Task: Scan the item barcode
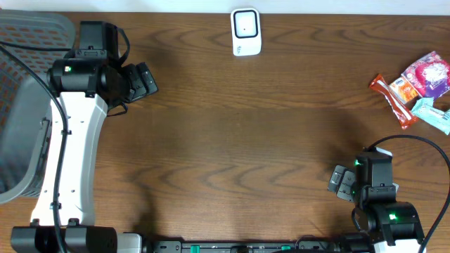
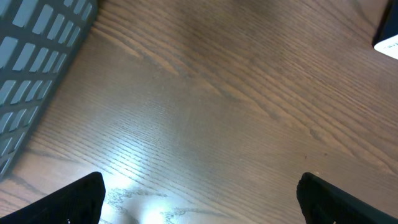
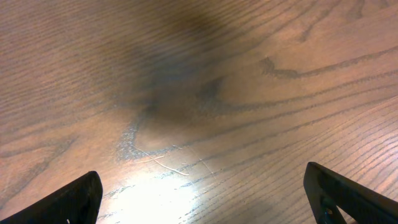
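Overhead, the snack packets (image 1: 418,88) lie on the table (image 1: 232,140), well right of the white scanner (image 1: 246,31). My left gripper (image 1: 143,82), left of the scanner, and my right gripper (image 1: 341,184), right of it and nearer me, both stand with jaws apart, empty.

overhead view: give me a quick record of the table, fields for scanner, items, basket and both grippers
scanner: white, middle of the far side of the table, standing alone
items: small pile of snack packets at the right edge, nothing touching them
basket: grey, at the left edge
left gripper: open, empty, over bare wood near the basket
right gripper: open, empty, near side on the right, short of the packets
task state: nothing picked up yet
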Robot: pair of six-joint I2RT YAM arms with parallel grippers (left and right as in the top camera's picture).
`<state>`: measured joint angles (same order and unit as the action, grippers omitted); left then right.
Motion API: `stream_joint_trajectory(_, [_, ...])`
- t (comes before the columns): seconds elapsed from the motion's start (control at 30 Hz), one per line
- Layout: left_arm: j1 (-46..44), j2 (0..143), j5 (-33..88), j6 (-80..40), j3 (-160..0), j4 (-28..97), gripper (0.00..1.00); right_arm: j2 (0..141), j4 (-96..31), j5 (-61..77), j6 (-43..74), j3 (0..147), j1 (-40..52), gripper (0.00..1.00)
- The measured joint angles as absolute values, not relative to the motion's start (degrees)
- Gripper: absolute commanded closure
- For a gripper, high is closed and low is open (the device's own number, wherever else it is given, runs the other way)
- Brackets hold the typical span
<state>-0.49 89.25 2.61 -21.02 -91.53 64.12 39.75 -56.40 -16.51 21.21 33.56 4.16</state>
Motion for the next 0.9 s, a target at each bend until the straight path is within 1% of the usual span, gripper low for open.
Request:
stream_joint_trajectory(0.47, [-0.5,89.3,2.6,-21.0,-91.5,64.1,0.02,38.4,-56.4,-16.5,21.2,33.6,4.2,0.01])
stream_joint_trajectory(0.9, [-0.5,89.3,2.6,-21.0,-91.5,64.1,0.02,25.2,-56.5,-16.5,21.2,33.6,4.2,0.01])
